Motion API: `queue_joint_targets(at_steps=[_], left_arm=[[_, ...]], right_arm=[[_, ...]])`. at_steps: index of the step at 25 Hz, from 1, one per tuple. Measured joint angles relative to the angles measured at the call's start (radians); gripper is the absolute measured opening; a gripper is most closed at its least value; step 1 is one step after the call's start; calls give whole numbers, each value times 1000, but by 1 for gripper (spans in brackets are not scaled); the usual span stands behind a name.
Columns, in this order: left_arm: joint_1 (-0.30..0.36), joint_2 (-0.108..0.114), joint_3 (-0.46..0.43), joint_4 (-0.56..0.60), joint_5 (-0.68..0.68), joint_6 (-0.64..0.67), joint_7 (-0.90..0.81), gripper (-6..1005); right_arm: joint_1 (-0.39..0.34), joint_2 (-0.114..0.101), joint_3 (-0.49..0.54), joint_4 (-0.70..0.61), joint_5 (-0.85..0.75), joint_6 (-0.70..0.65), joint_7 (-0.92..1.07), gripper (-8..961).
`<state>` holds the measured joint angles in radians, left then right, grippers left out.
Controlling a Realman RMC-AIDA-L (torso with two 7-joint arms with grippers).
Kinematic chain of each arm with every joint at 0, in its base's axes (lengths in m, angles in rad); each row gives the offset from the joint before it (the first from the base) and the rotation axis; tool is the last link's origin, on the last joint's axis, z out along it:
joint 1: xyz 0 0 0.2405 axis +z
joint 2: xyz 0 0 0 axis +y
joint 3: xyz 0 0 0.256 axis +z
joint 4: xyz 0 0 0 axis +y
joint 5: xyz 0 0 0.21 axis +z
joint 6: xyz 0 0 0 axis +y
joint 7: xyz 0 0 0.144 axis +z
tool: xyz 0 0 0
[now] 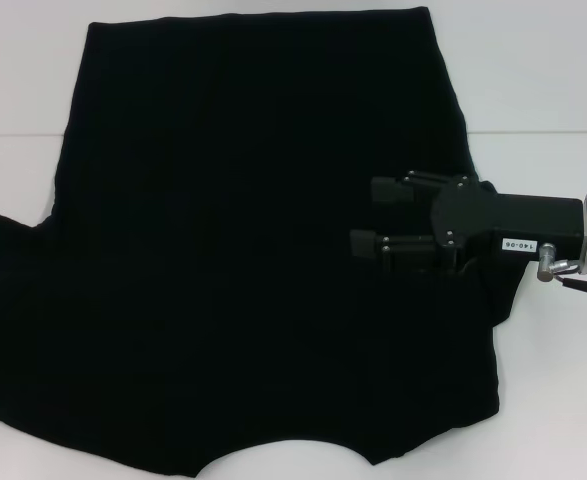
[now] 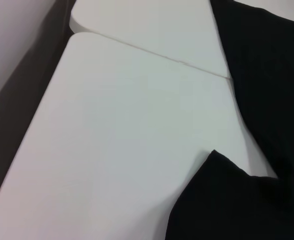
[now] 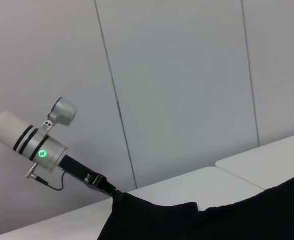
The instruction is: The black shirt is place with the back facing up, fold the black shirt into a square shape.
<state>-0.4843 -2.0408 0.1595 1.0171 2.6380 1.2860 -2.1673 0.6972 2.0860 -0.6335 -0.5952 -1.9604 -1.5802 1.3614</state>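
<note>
The large plain black soft-cloth T-shirt lies spread over the white table, filling most of the head view; its curved neckline sits at the near edge, closest to the robot, and its straight hem at the far edge. No lettering shows on the upward face. Over the shirt's right side, about midway between neckline and hem, the black rigid right gripper reaches in from the right on its silver-cuffed arm, its two fingers pointing toward the shirt's middle and standing apart with a clear gap and nothing between them. Farther off, the right wrist view shows the left gripper at a raised fold of cloth; it is shut.
</note>
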Motion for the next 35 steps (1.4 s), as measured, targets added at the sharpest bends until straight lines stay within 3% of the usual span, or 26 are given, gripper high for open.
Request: queue_joint_targets(at_steps=[26, 35], left_arm=[[-32, 4, 43, 1, -3, 106, 22, 0], [-54, 2, 113, -7, -46, 112, 44, -1]], right_arm=[[-6, 0, 0, -8, 10, 3, -1, 914], [-12, 0, 2, -7, 12, 0, -1, 914]])
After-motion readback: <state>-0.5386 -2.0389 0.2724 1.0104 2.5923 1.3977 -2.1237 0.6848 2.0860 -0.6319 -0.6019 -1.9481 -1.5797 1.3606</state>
